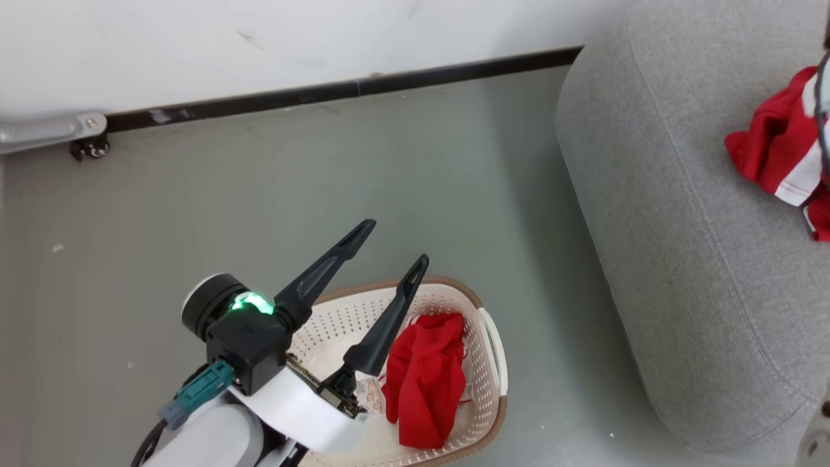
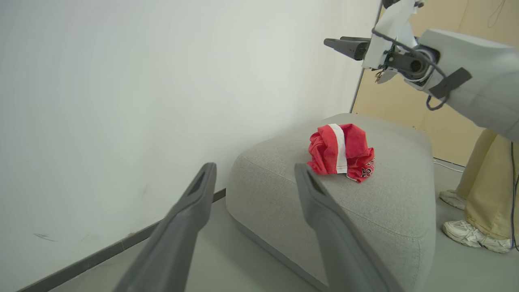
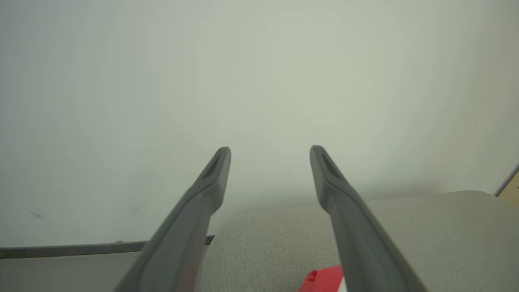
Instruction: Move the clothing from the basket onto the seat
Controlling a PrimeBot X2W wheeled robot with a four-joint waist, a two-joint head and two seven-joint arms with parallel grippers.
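Basket (image 1: 462, 285), lower centre of head view: holds one red garment (image 1: 425, 379), crumpled against the right-hand wall. Second red garment (image 2: 339, 153) lies bunched on top of the seat (image 2: 385, 202), at the right edge of the head view, white stripe showing.

Left gripper (image 1: 397, 241) hangs above the basket's upper rim, fingers spread wide, nothing between them. Right gripper (image 3: 271, 149) is likewise spread and empty, above the seat, with a corner of red cloth at the bottom of its wrist view.

Handling estimate: thin shiny fabric, so light, limp and probably slippery; a pinch on a single layer may slide off. Best hold looks like the raised fold at the top of the heap, taking several layers at once, clear of the perforated wall.
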